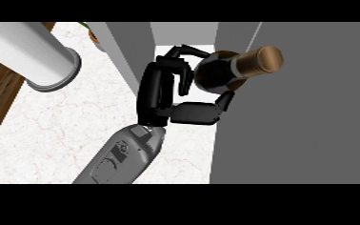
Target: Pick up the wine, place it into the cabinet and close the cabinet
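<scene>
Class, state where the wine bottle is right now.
In the head view, the wine bottle sits upper centre-right, held in a hand, between the grey cabinet walls.

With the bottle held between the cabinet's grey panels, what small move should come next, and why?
Probably ease the wine bottle further into the cabinet before letting go. The hand has its fingers and thumb curled round the bottle, which sits in the gap between the grey panels; whether it rests on anything cannot be told.
</scene>
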